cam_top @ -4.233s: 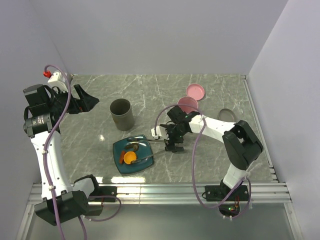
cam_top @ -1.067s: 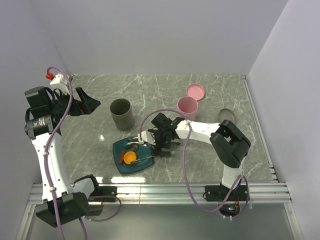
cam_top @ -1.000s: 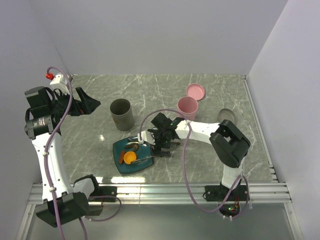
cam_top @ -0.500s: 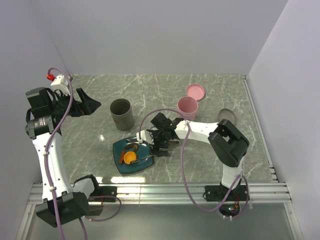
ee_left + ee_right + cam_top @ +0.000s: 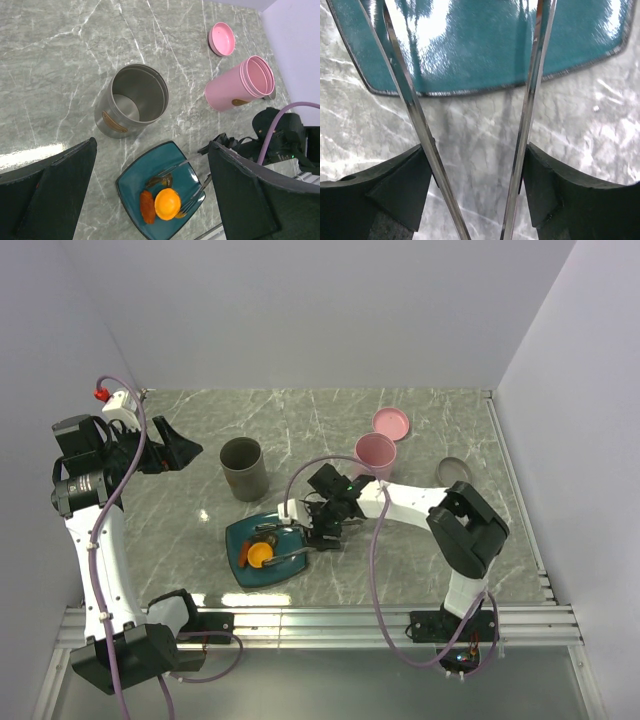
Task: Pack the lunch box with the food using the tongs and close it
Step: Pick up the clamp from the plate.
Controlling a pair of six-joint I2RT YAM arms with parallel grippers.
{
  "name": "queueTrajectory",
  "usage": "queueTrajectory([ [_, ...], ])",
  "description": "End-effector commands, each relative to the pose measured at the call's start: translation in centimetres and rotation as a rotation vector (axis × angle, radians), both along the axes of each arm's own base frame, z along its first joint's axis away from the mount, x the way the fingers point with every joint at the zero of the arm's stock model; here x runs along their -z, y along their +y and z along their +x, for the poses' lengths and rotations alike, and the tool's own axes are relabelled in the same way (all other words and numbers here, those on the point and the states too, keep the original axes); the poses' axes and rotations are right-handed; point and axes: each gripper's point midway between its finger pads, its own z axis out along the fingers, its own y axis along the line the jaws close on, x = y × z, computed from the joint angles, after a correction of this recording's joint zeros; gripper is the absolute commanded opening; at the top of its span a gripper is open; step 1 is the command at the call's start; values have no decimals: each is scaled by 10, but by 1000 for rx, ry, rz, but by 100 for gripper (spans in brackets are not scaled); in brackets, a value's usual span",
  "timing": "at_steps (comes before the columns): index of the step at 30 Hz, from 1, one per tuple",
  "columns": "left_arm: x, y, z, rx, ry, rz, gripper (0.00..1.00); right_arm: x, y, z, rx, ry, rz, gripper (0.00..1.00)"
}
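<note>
The teal plate (image 5: 238,538) lies at the table's front middle. On it sit a round orange piece of food (image 5: 260,554), a reddish-brown piece (image 5: 147,206) and a thin brown piece (image 5: 162,178). The silver tongs (image 5: 290,523) lie over the plate's right side, their tips either side of the orange piece. My right gripper (image 5: 322,528) is at the plate's right edge, partly closed on the tongs. Both tong arms (image 5: 412,107) press against its fingers (image 5: 405,185). My left gripper (image 5: 180,448) hangs open, high at the left. I cannot tell which round container is the lunch box.
An open grey steel container (image 5: 243,467) stands behind the plate. An open pink container (image 5: 375,454) stands right of centre, with a pink lid (image 5: 390,422) behind it and a grey lid (image 5: 455,470) to its right. Walls close in the table.
My right gripper's fingers have closed in onto the two tong arms at the plate's right edge. The left arm has stayed still.
</note>
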Motion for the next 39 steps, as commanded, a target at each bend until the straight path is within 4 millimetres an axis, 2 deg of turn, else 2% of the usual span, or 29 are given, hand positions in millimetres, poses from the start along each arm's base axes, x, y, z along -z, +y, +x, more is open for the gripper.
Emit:
queueTrajectory([
  [1,-6,-3,0,24,-35,-3,99,-39,6,13,33,-21,91,74],
  [8,-9,-3,0,24,-37,-5,99,-60,4,12,52,9,129,71],
  [20,-10,-6,1,32,-35,-32,99,-113,-2,4,55,21,203,70],
  [29,-12,-8,-2,39,-49,-32,99,-147,-17,1,87,-24,234,69],
  [34,-18,1,2,12,-88,43,99,-153,-25,-4,132,-14,225,69],
  [39,-19,-4,4,32,-90,8,99,-156,-26,-15,213,91,212,68],
])
